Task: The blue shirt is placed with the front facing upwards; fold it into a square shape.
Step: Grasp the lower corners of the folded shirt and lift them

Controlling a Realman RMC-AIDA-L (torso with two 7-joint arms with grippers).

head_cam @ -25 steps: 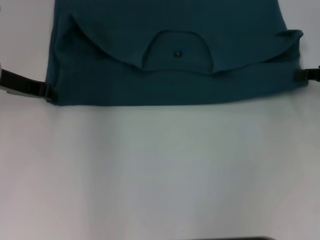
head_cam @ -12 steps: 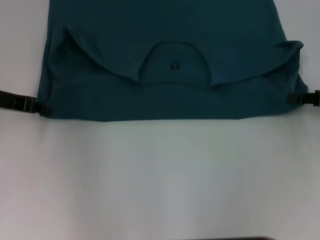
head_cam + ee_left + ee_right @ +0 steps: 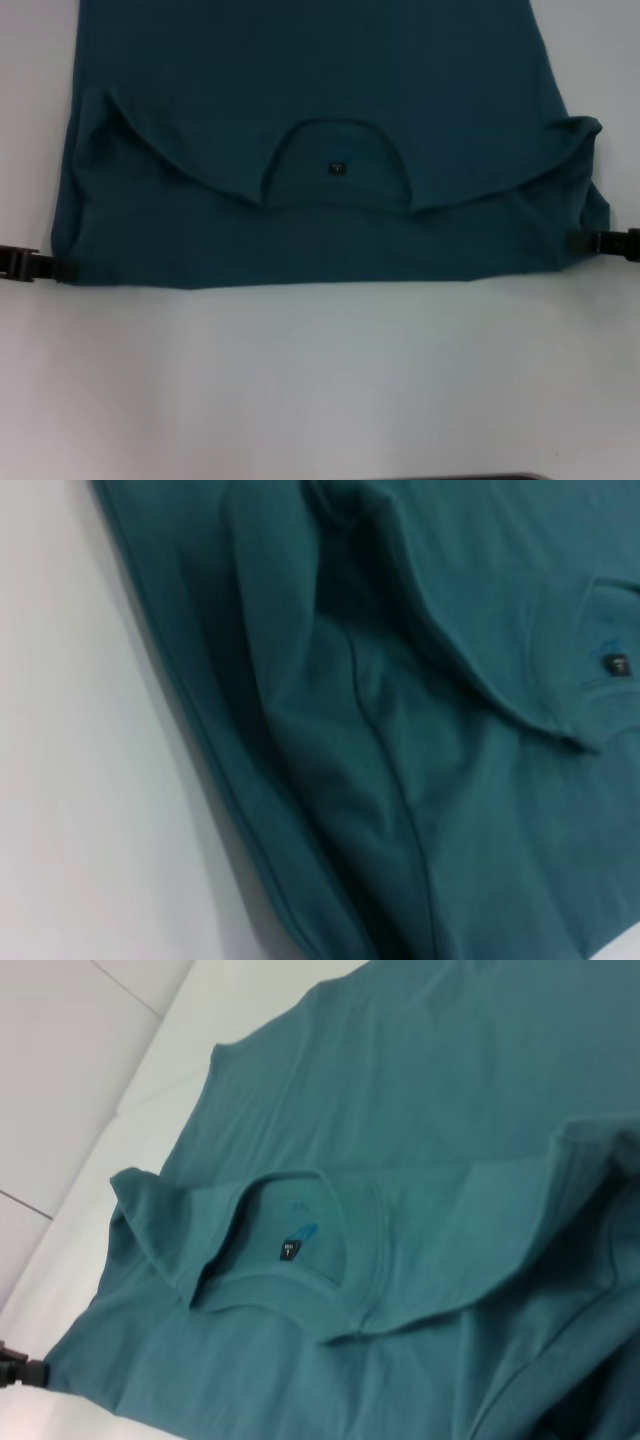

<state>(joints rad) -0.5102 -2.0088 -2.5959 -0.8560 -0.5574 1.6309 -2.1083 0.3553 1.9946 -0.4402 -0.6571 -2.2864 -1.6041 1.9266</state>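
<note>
The blue shirt [image 3: 320, 90] lies on the white table, its round collar [image 3: 335, 130] with a small dark label [image 3: 337, 168] toward me. The near part is folded double, with a straight near edge. My left gripper [image 3: 58, 270] holds the shirt's near left corner and my right gripper [image 3: 580, 240] holds the near right corner; both are shut on the cloth. The left wrist view shows creased folds of the shirt [image 3: 420, 730] up close. In the right wrist view the shirt [image 3: 420, 1110] and its collar label [image 3: 289, 1251] appear, with the left gripper [image 3: 15, 1372] far off.
Bare white table [image 3: 320, 380] stretches between the shirt's near edge and me. A thin dark strip [image 3: 470, 477] shows at the table's front edge. Table seams [image 3: 120, 990] run beyond the shirt in the right wrist view.
Both grippers have pulled the shirt's folded near edge toward me. The collar and label have shifted nearer with it.
</note>
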